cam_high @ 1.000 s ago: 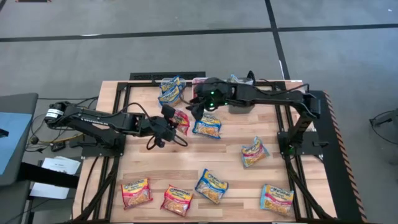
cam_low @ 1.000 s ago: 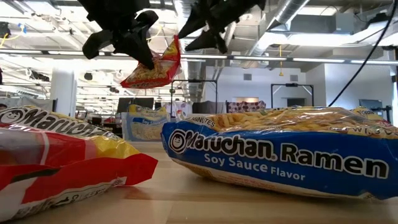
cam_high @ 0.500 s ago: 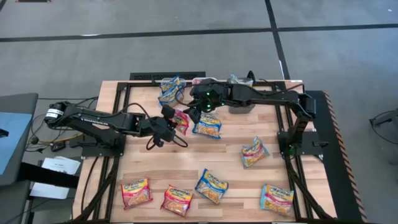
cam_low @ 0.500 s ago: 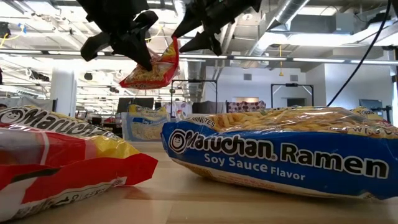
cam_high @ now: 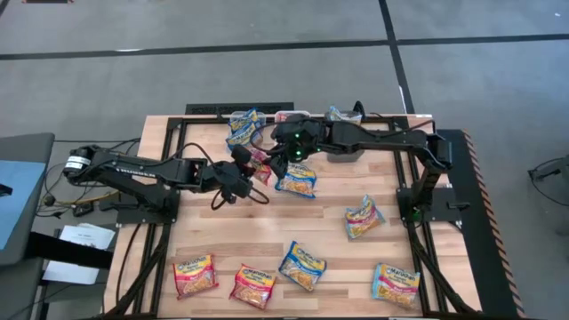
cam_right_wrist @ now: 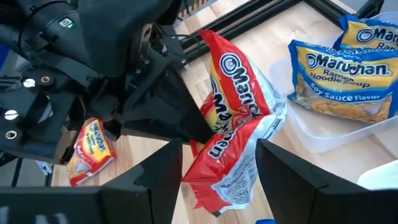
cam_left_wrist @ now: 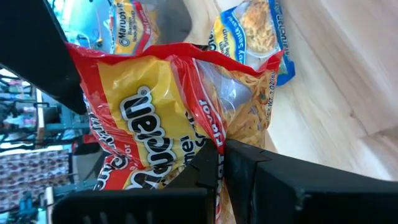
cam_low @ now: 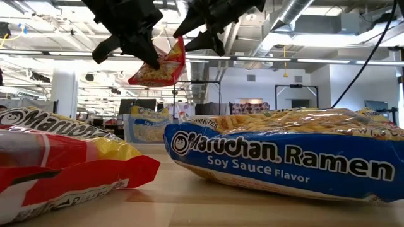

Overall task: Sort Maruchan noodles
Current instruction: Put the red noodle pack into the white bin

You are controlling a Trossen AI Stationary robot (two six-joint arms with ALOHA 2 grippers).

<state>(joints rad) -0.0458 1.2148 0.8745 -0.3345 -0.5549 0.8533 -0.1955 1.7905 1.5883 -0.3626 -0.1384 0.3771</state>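
While the left gripper (cam_high: pixel 242 171) stays clenched on one corner of the red packet (cam_high: pixel 259 167), now carried a touch higher and closer to the right arm than a second ago. Right gripper (cam_high: pixel 283 153) moved in from beside the blue packet (cam_high: pixel 296 180) to straddle the red one, fingers (cam_right_wrist: pixel 283 180) spread wide either side, nothing gripped yet. Looks like a mid-air handover, right arm about to take it; that one packet still unsorted. Held above the table (cam_high: pixel 267 233), near the far middle, clear of the blue packet lying just beside. Long axis runs roughly from left gripper toward right gripper, hanging tilted in the low view: pinched end lower, free end up. Printed face toward the left wrist camera. Other packets scattered along the near edge, untouched.
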